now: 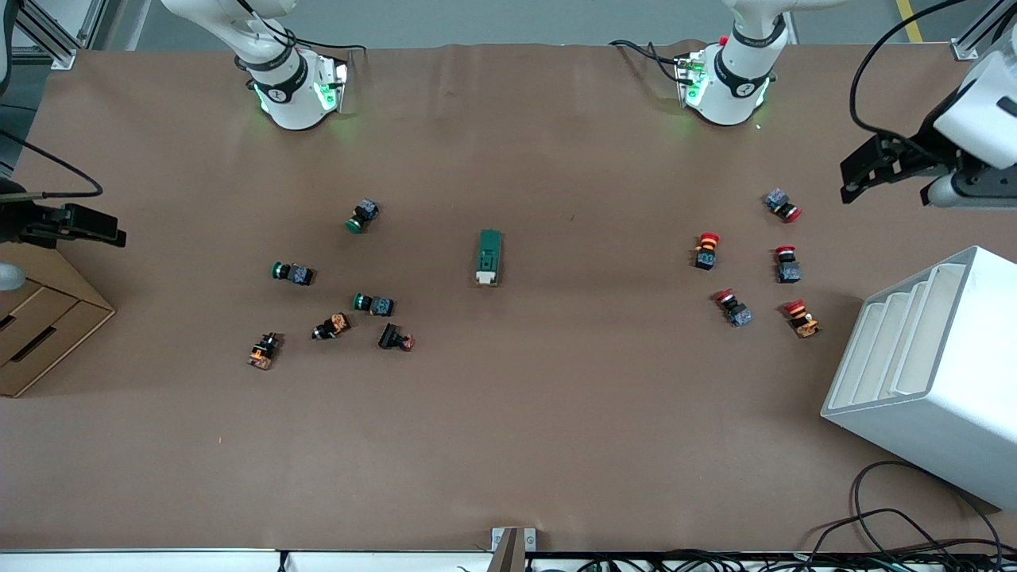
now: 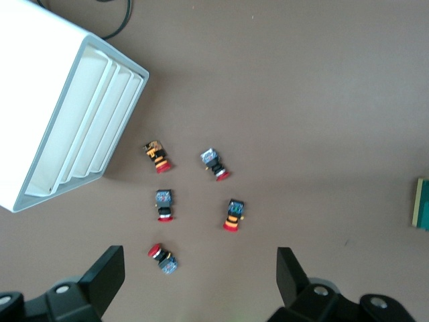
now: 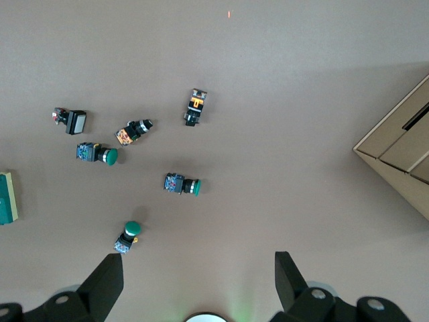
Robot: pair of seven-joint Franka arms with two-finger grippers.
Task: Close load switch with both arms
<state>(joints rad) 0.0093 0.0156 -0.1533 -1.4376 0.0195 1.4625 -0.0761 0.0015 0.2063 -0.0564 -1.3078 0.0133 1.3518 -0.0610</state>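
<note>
The load switch (image 1: 489, 257), a dark green oblong block with a white lever end, lies on the brown table midway between the two arm bases. Its edge also shows in the left wrist view (image 2: 422, 203) and in the right wrist view (image 3: 7, 198). My left gripper (image 1: 862, 173) is open and empty, raised at the left arm's end of the table, over the red push-buttons (image 2: 199, 263). My right gripper (image 1: 91, 226) is open and empty, raised at the right arm's end beside the cardboard box (image 3: 198, 267). Both are well away from the switch.
Several red-capped push-buttons (image 1: 705, 250) lie toward the left arm's end, next to a white slotted rack (image 1: 926, 373). Green-capped and orange push-buttons (image 1: 373, 303) lie toward the right arm's end, with a cardboard box (image 1: 40, 318) at that table edge. Cables (image 1: 898, 532) lie at the near edge.
</note>
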